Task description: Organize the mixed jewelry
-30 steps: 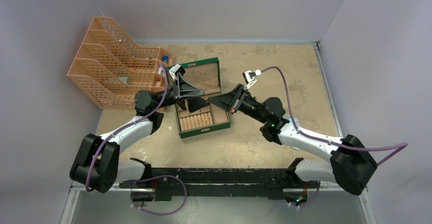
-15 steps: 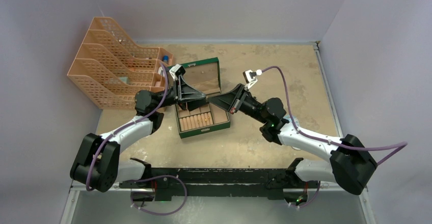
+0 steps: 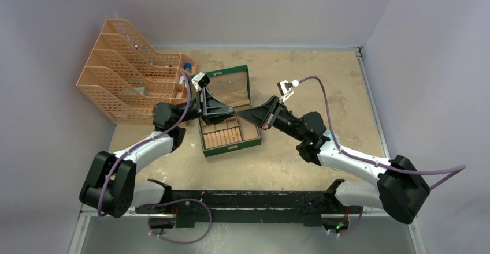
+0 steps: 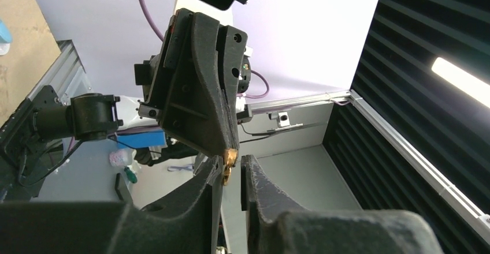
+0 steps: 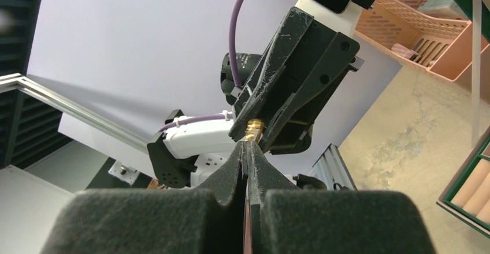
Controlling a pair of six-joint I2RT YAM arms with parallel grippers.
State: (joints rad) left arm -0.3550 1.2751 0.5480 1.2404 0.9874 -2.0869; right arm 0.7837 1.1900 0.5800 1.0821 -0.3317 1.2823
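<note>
Item: one gold ring (image 4: pixel 229 160), tiny, which we find in the air above the far part of the green box (image 3: pixel 231 148). It is pinched at the very tips of the right gripper (image 3: pixel 241 115), whose fingers are pressed together on it. Left gripper (image 3: pixel 232 114): it meets the right one tip to tip, coming from the left. Its fingers stand at a narrow gap with the ring between them, close against one finger (image 4: pixel 214 176); whether it touches we cannot tell, and the other finger stands just apart. Green box: at the middle of the table (image 3: pixel 323 92), lid (image 3: pixel 231 83) open toward the far side, a row of tan rolls (image 3: pixel 222 137) in the near compartment. Orange file rack (image 3: pixel 124 75): at the far left, just beside the box.
</note>
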